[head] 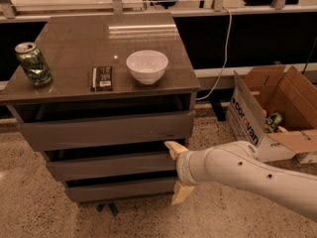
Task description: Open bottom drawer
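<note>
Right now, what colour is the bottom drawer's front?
Grey-brown bottom drawer, camera view; gripper at its right end.

The only word I could read stood on the box (246, 122) to the right of the cabinet (109, 129): "corovan", in dark letters slanting down its near side. The green can (33, 63) on the cabinet's top had a busy printed wrap, but I could make out no lettering on it. The dark packet (102, 78) beside the bowl (147, 66) carried a small pale label at its near end, too small to read. The gripper (173, 172) hung at the cabinet's lower right corner, fingers spread apart, and bore no writing that I could see.
</note>
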